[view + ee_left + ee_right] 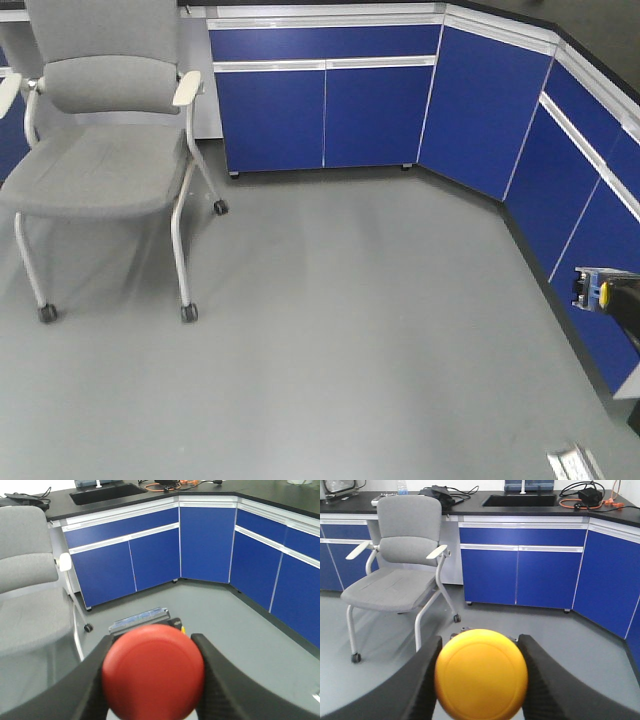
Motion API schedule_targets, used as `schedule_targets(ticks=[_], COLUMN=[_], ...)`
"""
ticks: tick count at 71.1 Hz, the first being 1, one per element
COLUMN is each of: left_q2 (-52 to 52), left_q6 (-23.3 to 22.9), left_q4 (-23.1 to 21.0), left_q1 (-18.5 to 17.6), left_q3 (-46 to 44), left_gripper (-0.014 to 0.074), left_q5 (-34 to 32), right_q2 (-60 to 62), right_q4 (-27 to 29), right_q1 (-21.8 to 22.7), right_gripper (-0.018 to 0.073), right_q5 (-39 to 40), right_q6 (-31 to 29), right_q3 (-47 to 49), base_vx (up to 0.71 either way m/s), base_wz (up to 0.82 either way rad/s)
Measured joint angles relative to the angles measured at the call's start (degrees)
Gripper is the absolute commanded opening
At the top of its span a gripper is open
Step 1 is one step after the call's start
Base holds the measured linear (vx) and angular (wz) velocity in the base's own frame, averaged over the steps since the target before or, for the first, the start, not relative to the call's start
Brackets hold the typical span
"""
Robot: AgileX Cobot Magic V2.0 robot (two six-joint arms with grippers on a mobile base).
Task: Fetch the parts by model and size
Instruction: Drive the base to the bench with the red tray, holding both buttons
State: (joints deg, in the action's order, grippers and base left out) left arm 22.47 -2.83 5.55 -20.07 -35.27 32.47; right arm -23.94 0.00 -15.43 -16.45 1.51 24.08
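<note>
**Both switches in hand, carried over bare floor: drop risk.**
The left hand (pixel 152 639) is clenched on the red switch (pixel 153 672) and the right hand (pixel 480 639) on the yellow switch (pixel 481 674), each cap sitting between the fingers. How much base the fingers bear on cannot be told. Only floor (pixel 330 330) lies below the hands, so a jolt could slip a smooth switch loose. The chair (pixel 400 555) and cabinets (pixel 520 570) ahead are collision hazards.
</note>
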Motion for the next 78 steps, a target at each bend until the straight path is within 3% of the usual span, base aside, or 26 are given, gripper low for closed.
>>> schedule_targets(ticks=[40,78], left_q2=[0.0,0.0], left_q6=[0.0,0.0], left_q4=[0.0,0.0], left_q1=[0.0,0.0], left_q3=[0.0,0.0], left_gripper=[-0.0006,-0.0006], left_q5=[0.1,0.1], right_q2=[0.0,0.0], right_q4=[0.0,0.0], right_q1=[0.0,0.0], right_gripper=[-0.0010,-0.0010], right_q5=[0.0,0.0], right_q6=[0.0,0.0], right_q3=[0.0,0.0], base_vx=[0.42,0.30], base_wz=[-0.12,-0.81])
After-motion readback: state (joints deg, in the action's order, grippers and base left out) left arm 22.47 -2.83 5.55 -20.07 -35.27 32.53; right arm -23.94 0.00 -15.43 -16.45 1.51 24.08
